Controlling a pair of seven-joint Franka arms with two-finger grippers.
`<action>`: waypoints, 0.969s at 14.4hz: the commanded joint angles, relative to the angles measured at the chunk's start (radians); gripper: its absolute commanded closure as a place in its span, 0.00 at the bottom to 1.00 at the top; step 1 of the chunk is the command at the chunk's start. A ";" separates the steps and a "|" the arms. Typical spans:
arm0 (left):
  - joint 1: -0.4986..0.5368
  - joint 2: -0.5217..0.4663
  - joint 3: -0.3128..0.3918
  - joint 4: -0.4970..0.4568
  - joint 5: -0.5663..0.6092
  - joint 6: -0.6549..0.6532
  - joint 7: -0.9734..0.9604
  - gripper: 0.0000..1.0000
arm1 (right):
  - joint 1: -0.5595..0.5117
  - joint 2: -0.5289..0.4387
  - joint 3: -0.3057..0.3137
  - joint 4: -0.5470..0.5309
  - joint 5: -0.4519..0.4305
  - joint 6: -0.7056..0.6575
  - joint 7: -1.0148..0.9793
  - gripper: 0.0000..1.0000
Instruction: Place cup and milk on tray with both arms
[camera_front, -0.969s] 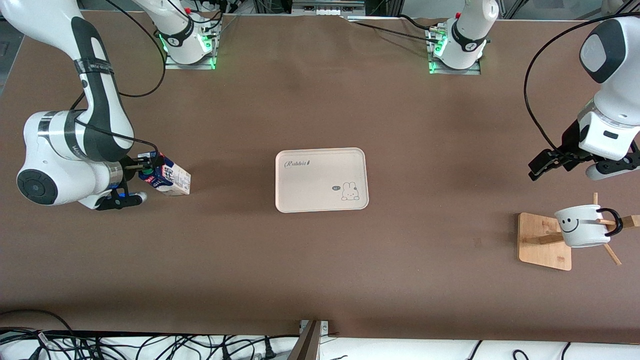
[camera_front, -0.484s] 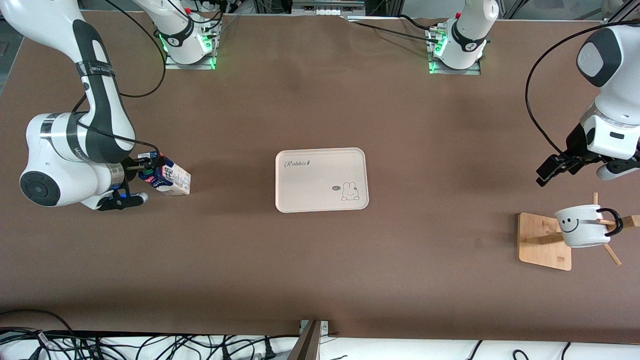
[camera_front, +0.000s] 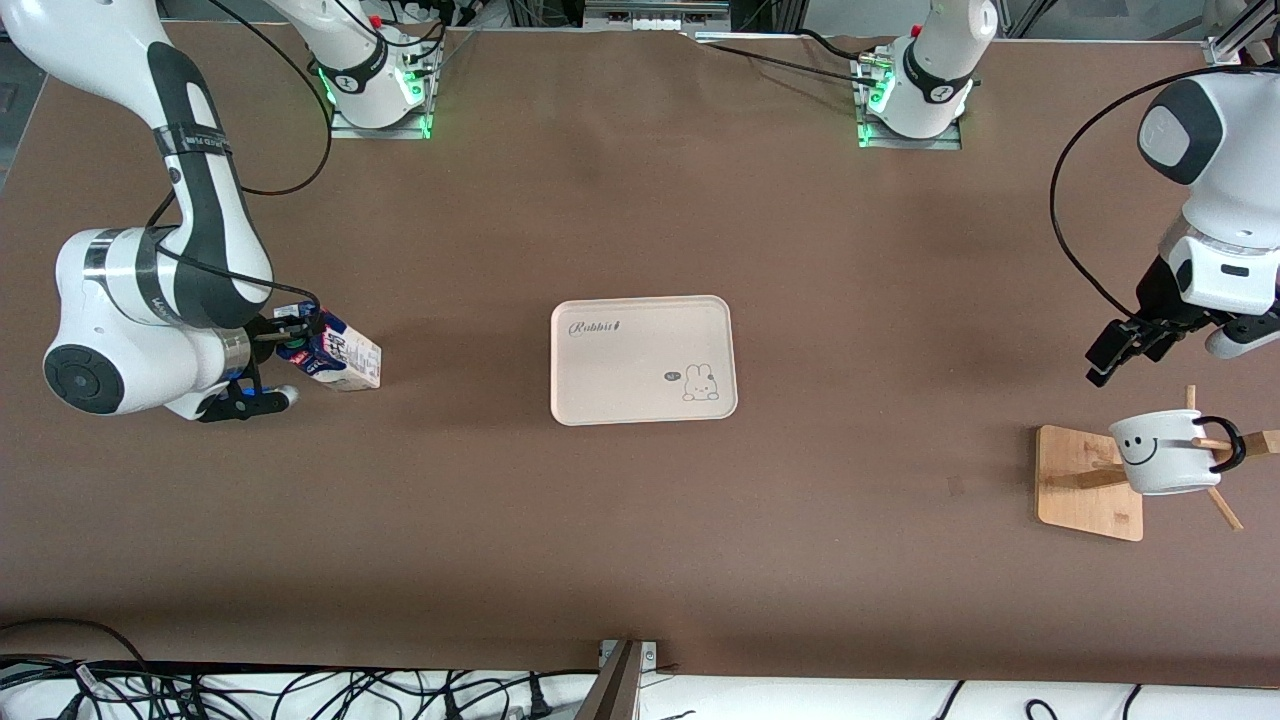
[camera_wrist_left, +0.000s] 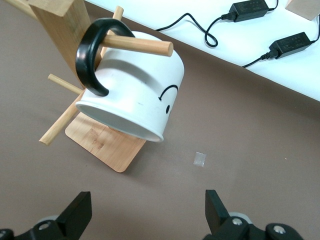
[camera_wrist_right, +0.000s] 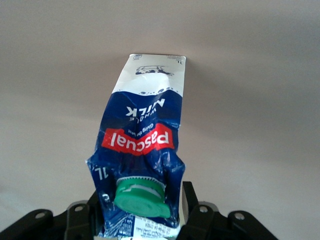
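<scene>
The milk carton (camera_front: 335, 358) sits pinched at its gabled top between the partly closed fingers of the right gripper (camera_front: 290, 340), near the right arm's end of the table; from the right wrist view the crumpled blue card shows it is squeezed just around the green screw cap (camera_wrist_right: 140, 198), probably because the top is the narrowest place to grab. Its base looks to rest on the brown tabletop, so I'd judge the lift not yet made.

The left gripper (camera_front: 1125, 350) hangs in the air over bare table beside the wooden mug rack (camera_front: 1085, 485), near the left arm's end of the table, fingers spread wide and holding nothing. The white ceramic cup (camera_front: 1160, 452) hangs tilted by its black loop handle (camera_wrist_left: 90, 55) on a round wooden peg (camera_wrist_left: 137, 44), rim angled downward, smiley face on its glossy side. It will likely have to slide off along the peg.

The cream tray (camera_front: 640, 340), smooth with rounded corners and a small rabbit drawing, lies in the middle of the table, well apart from both, with nothing on it.
</scene>
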 joint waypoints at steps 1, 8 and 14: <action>0.013 -0.004 -0.006 -0.009 -0.043 0.016 -0.001 0.00 | 0.003 -0.001 0.001 -0.004 -0.004 0.007 -0.009 0.40; 0.025 0.002 -0.006 -0.009 -0.088 0.015 0.001 0.00 | 0.007 -0.001 0.001 0.002 -0.004 0.007 -0.007 0.53; 0.025 0.009 -0.006 -0.007 -0.102 0.015 0.001 0.00 | 0.009 -0.014 0.002 0.003 -0.004 -0.008 -0.003 0.53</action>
